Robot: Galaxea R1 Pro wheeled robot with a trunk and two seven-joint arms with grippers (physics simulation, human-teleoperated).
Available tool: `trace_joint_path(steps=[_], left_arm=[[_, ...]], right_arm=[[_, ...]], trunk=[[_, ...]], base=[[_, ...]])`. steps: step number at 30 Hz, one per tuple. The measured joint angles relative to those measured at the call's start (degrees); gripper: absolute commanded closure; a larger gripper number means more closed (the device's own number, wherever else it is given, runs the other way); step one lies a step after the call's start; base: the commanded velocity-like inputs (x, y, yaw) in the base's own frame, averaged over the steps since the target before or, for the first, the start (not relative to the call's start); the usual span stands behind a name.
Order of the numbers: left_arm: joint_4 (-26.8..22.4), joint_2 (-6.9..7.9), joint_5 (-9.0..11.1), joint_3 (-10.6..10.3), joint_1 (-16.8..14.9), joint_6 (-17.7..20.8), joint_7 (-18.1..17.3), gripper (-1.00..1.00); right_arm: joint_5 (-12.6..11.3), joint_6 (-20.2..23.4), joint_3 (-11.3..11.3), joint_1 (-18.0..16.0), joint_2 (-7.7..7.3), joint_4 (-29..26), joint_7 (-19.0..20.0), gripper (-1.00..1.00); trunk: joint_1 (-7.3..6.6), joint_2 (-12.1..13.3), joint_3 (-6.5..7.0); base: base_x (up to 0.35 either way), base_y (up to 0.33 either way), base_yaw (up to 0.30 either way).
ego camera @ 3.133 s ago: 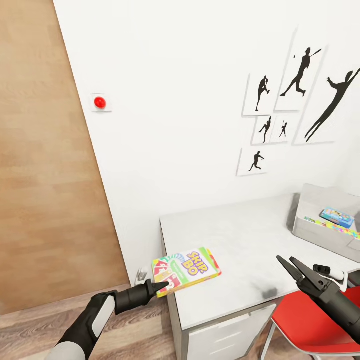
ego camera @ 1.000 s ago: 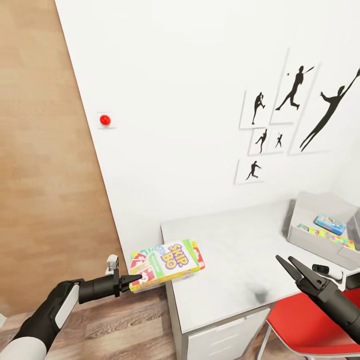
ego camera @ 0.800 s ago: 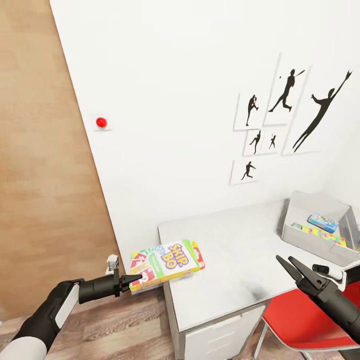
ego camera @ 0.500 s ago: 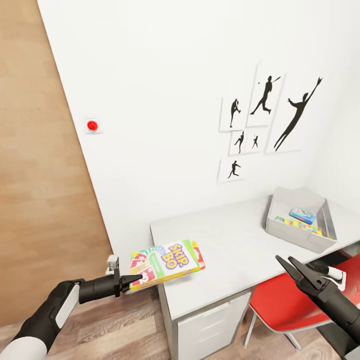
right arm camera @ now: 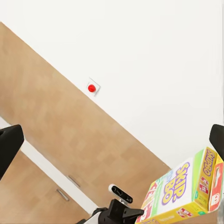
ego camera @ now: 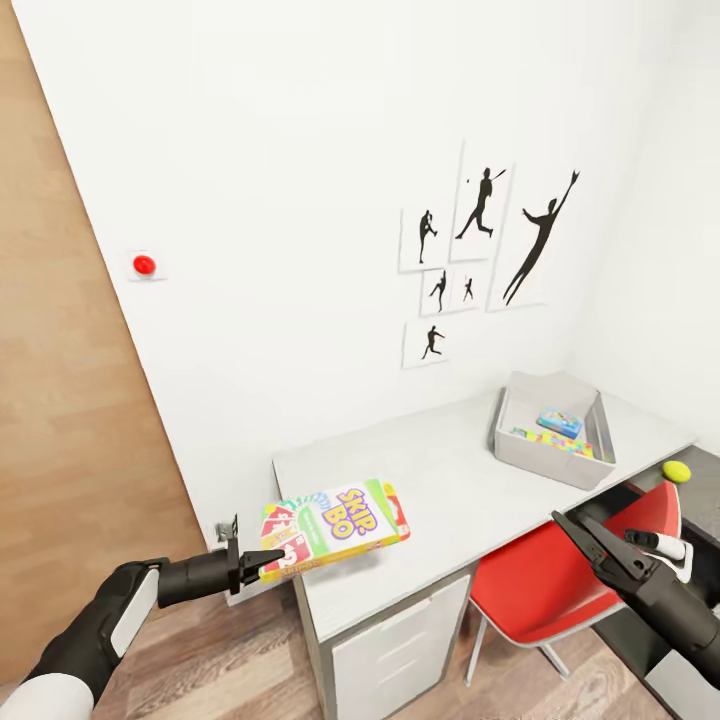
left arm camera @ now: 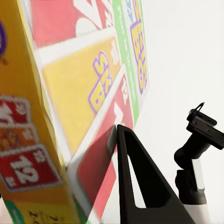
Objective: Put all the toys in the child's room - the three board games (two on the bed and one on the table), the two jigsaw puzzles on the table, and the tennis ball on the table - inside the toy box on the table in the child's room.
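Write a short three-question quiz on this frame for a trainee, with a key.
1. True or false: the left gripper grips the SKIP-BO box by one end.
2. Where is the tennis ball?
A. inside the toy box
B. on the table's lower dark section, outside the toy box
C. in the right gripper
3. Fill in: the small blue game box lies inside the ____.

Key:
1. True; the box is held out over the near end of the table.
2. B; the right gripper is open and holds nothing.
3. toy box, beside a jigsaw puzzle.
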Motion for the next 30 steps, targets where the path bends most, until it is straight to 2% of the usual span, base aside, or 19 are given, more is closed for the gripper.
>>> trace_joint_path(steps=[16,30], left_arm=[[0.02,-0.06,-0.12,0.00,0.00,-0.14,0.08,1.00],[0.02,-0.07,-0.17,0.00,-0.01,-0.25,0.09,1.00]], right_arm=[[0.00,0.00,0.00,0.01,-0.09,0.00,0.00,-1.00],[0.01,-0.08,-0.07,0.01,-0.09,0.00,0.00,-1.00]], trunk=[[-3.53,6.45,4.02],[-3.53,6.47,5.01]], base=[[0.000,0.000,-0.208],[0.000,0.000,-0.208]])
